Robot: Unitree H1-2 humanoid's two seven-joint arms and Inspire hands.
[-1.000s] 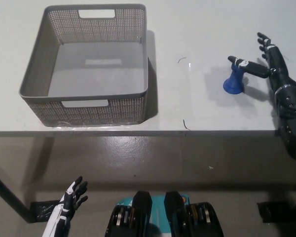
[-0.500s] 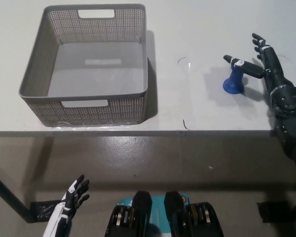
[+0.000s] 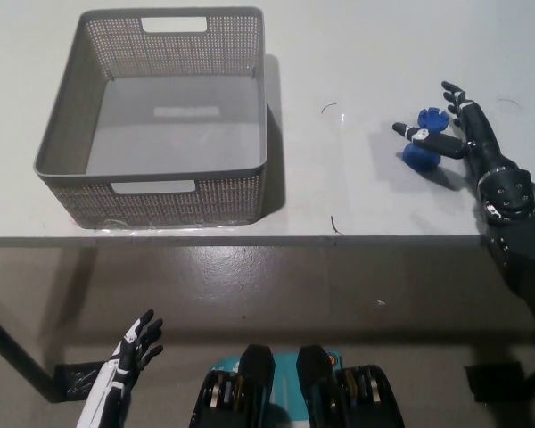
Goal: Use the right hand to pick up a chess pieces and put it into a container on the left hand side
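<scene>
Stage: grasp forming | blue chess piece point(image 3: 421, 152) upright at right of surface point(image 3: 339, 53), well apart from basket point(image 3: 152, 178) | right hand point(image 3: 468, 134) fingers point(image 3: 419, 135) spread around it, grip not closed | likely light, rigid, slippery plastic: take the narrow stem | left hand point(image 3: 129, 357) idle, spread, lower left.

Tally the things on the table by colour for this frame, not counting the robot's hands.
Blue: 1, the chess piece, by the black right hand
Grey: 1, the mesh basket, nothing visible inside
Total: 2 on the white table
</scene>
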